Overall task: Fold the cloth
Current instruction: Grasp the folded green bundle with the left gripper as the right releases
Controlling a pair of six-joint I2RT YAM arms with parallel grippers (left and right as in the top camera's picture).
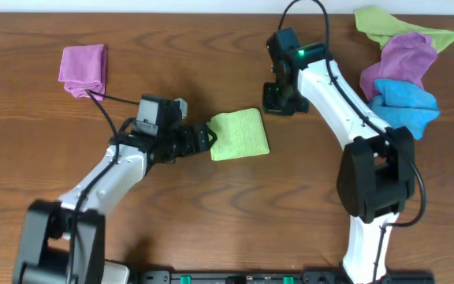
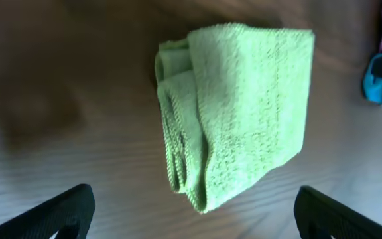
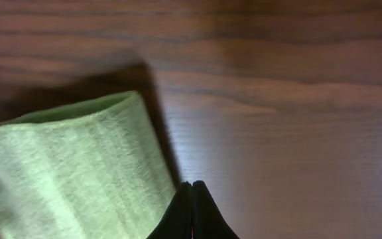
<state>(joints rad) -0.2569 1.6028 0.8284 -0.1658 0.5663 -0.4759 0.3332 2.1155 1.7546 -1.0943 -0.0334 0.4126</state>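
Observation:
The lime-green cloth (image 1: 240,134) lies folded into a small thick rectangle on the wooden table, its layered edges facing left. In the left wrist view the cloth (image 2: 241,109) fills the centre, its stacked folds showing on the left side. My left gripper (image 1: 206,138) is open at the cloth's left edge, and its two fingers (image 2: 191,216) straddle bare table just short of the cloth. My right gripper (image 1: 277,101) is shut and empty, above the cloth's far right corner. In the right wrist view its fingertips (image 3: 192,189) meet beside the cloth (image 3: 71,172).
A folded purple cloth (image 1: 83,68) lies at the far left. A pile at the far right holds a duller green cloth (image 1: 396,25), a purple cloth (image 1: 404,57) and a blue cloth (image 1: 406,102). The table's back edge runs along the top.

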